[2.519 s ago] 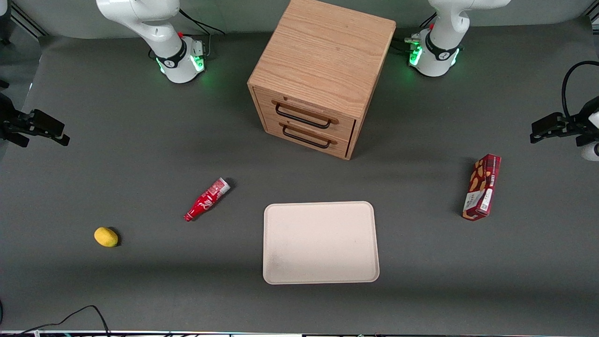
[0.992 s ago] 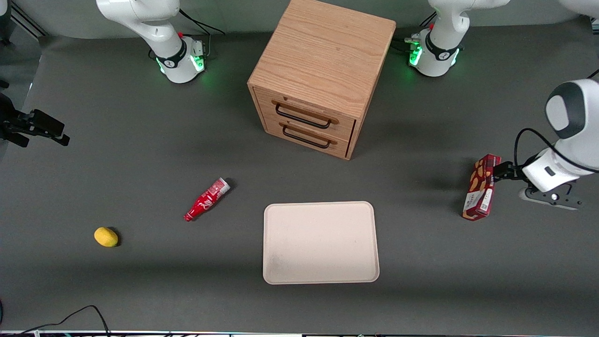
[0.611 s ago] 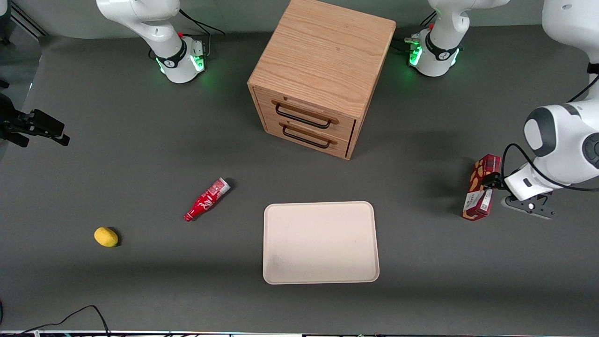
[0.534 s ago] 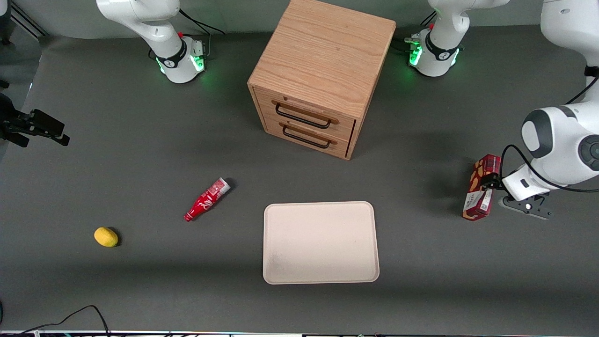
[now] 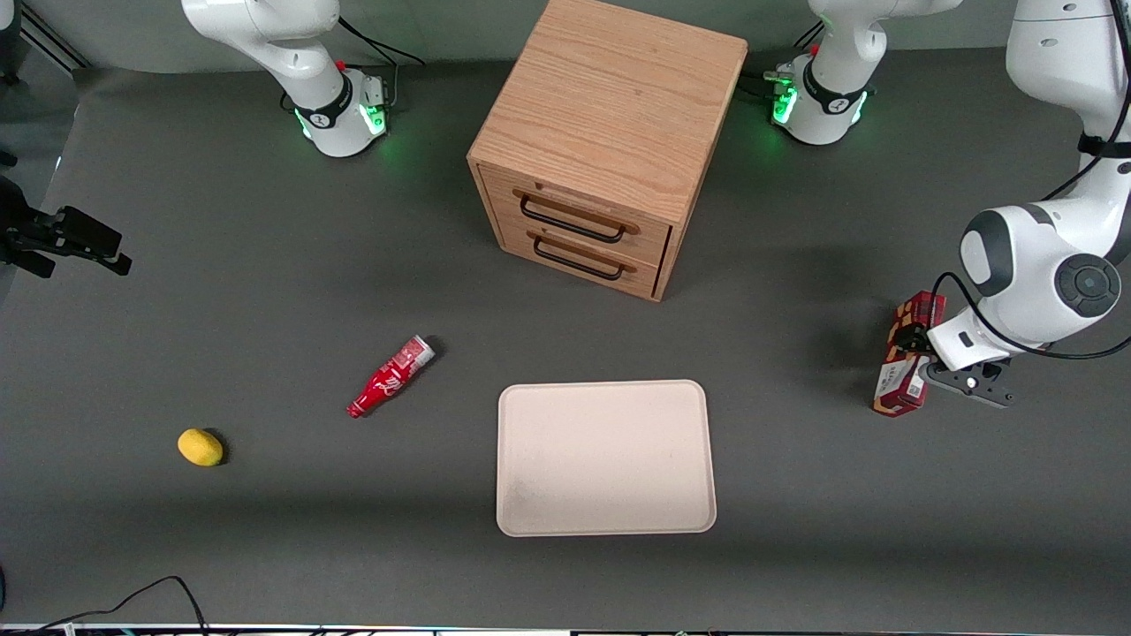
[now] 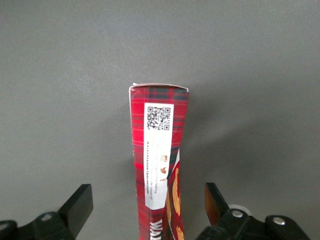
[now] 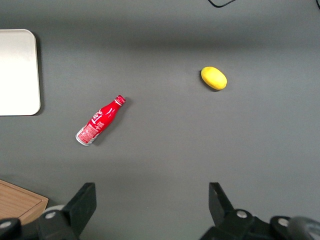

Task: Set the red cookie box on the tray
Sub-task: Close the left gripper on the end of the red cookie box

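The red cookie box [image 5: 896,389] is a long dark-red plaid carton lying on the grey table toward the working arm's end, about level with the tray's farther edge. The left arm's gripper [image 5: 912,340] hangs over the box's middle and hides part of it. In the left wrist view the box [image 6: 156,150] runs lengthwise between the two fingers of the gripper [image 6: 148,202]. The gripper is open, with a gap on each side of the box. The pale beige tray [image 5: 605,521] lies flat near the table's middle, nearer the front camera than the cabinet, with nothing on it.
A wooden two-drawer cabinet [image 5: 610,141] stands farther from the camera than the tray. A red plastic bottle [image 5: 390,375] lies beside the tray toward the parked arm's end, and a yellow fruit [image 5: 201,447] lies farther that way. The right wrist view shows the bottle [image 7: 100,121] and the fruit [image 7: 214,78].
The left arm has swung in from the table's end and come down over the cookie box, its open fingers now on either side of it. The box has not moved.
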